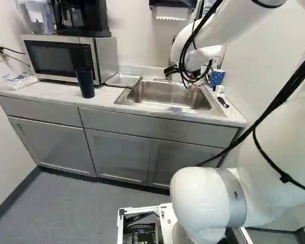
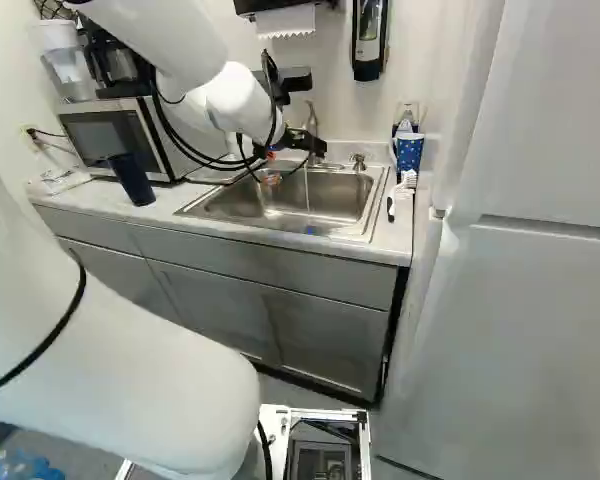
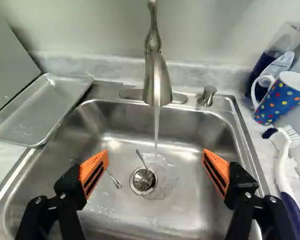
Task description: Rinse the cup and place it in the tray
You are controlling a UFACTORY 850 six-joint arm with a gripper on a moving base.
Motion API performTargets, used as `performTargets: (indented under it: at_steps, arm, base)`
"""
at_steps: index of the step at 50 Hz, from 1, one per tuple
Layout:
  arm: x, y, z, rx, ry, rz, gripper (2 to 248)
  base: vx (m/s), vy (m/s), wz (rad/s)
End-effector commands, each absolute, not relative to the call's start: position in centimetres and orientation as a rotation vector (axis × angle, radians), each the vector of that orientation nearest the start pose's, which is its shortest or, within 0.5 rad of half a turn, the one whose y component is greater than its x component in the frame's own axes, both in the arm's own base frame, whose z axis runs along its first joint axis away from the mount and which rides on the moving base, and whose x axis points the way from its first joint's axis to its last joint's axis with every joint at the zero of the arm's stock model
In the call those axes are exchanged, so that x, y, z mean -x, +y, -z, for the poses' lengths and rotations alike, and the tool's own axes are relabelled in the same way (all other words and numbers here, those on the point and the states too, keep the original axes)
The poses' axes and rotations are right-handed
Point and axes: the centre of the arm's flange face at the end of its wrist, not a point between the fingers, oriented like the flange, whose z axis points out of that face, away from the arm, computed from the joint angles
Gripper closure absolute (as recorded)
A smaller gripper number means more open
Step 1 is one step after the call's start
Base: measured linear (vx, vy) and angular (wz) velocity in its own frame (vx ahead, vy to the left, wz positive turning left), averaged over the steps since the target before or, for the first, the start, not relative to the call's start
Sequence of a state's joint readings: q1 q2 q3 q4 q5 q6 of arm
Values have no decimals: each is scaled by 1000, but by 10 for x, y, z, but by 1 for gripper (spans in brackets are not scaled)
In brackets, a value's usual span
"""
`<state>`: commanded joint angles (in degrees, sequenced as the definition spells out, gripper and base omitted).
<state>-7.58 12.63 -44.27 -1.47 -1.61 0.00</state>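
Observation:
In the right base view my gripper (image 2: 280,162) hangs over the sink (image 2: 358,225). The wrist view shows the gripper (image 3: 155,172) open, its orange pads wide apart with nothing between them. Ahead of it, water runs from the faucet (image 3: 156,82) into the basin beside the drain (image 3: 143,180). A polka-dotted mug (image 3: 281,100) stands on the counter beside the sink, near the wall. On the sink's other side lies a metal tray (image 3: 37,107) with nothing on it. A dark blue tumbler (image 1: 85,82) stands upright before the microwave. Which cup is meant, I cannot tell.
Two spoon-like utensils, one with its handle (image 3: 141,157) by the drain, lie in the basin. A brush (image 3: 282,165) lies beside the sink. Near the mug stands a clear container (image 3: 290,42). The microwave (image 1: 66,57) carries a coffee maker (image 1: 81,18). A tall fridge (image 2: 520,300) flanks the counter.

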Motion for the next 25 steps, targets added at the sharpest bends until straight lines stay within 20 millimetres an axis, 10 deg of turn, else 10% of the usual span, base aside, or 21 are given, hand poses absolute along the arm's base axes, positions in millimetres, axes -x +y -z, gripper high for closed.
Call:
performTargets:
  at_steps: [25]
  arm:
    - [-422, -56, -585, 2862, 154, 1456, 3]
  base:
    - [0, 0, 0]
